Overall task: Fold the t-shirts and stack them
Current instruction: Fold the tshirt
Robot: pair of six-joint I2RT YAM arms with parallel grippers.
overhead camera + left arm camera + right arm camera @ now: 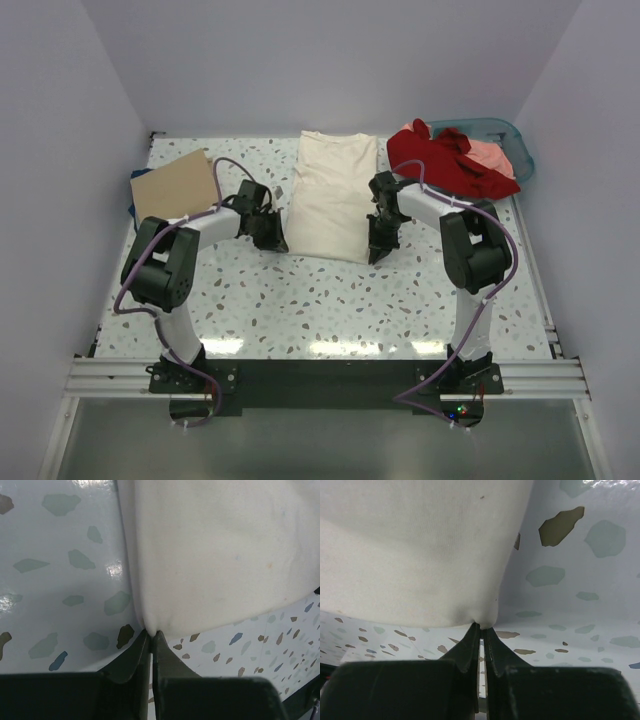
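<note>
Your left gripper (pixel 151 632) has its jaws pressed together on the near left corner of the large cream cloth t-shirt (pixel 335 195). Your right gripper (pixel 481 626) pinches the near right corner the same way. The shirt lies as a long folded panel on the speckled white table (pixel 330 300), running away from you. Far left lies a flat tan t-shirt (pixel 175 185). Far right, a crumpled red t-shirt (pixel 440 160) and a salmon-pink one (pixel 495 158) lie heaped at the teal plastic basket (pixel 520 140).

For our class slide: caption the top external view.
Left gripper and right gripper pinch the near corners of the folded cream cloth t-shirt on a speckled table.
</note>
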